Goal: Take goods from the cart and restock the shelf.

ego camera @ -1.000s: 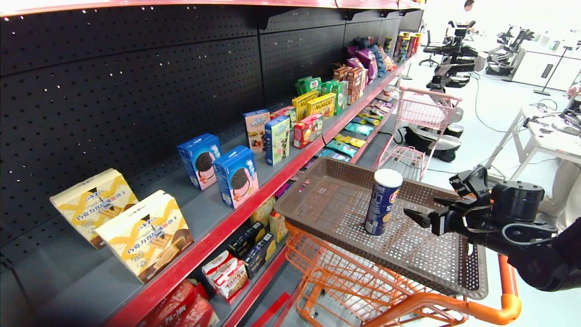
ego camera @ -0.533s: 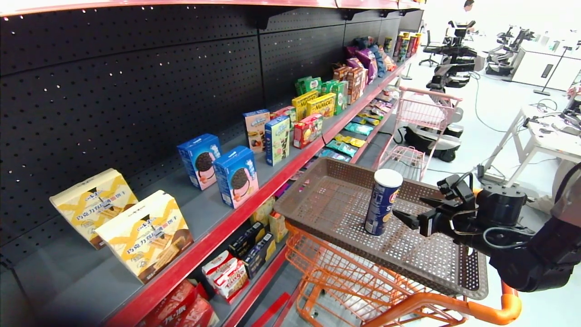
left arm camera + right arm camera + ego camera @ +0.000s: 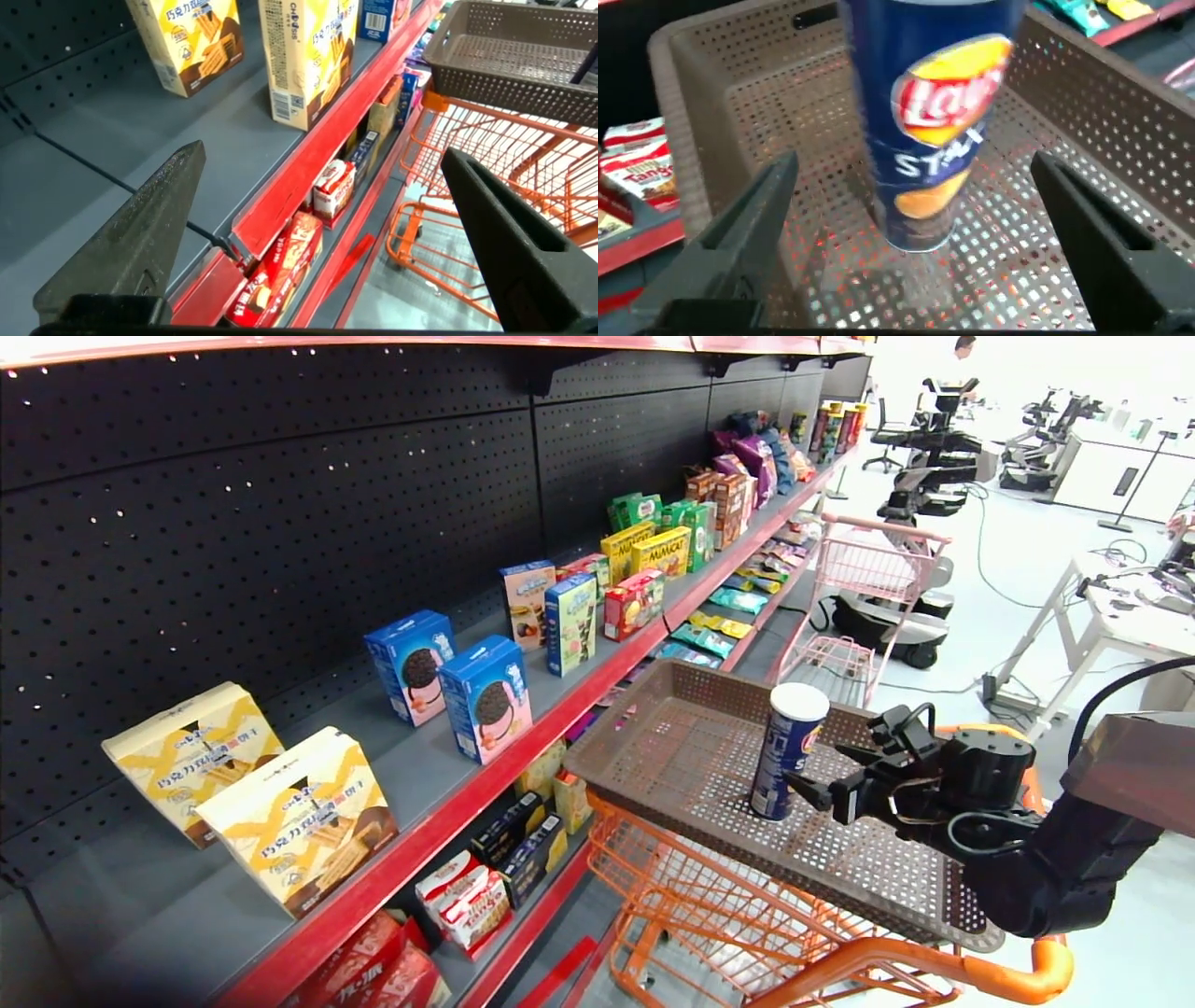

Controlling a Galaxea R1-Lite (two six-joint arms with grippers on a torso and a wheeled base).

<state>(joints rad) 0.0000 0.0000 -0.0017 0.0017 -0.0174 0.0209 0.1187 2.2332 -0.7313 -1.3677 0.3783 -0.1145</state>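
A blue chips can with a white lid stands upright in the brown perforated tray on top of the orange cart. My right gripper is open just to the can's right, at about half its height. In the right wrist view the can stands close ahead between the two spread fingers, not touching them. My left gripper is open and holds nothing, hanging over the red front edge of the grey shelf near the yellow wafer boxes.
The shelf carries yellow wafer boxes, blue cookie boxes and more boxes farther along, with bare grey board between groups. A pink cart stands beyond the orange one. A white table is at the right.
My right gripper has moved left across the tray toward the chips can, staying open. The can and the shelf goods have not moved.
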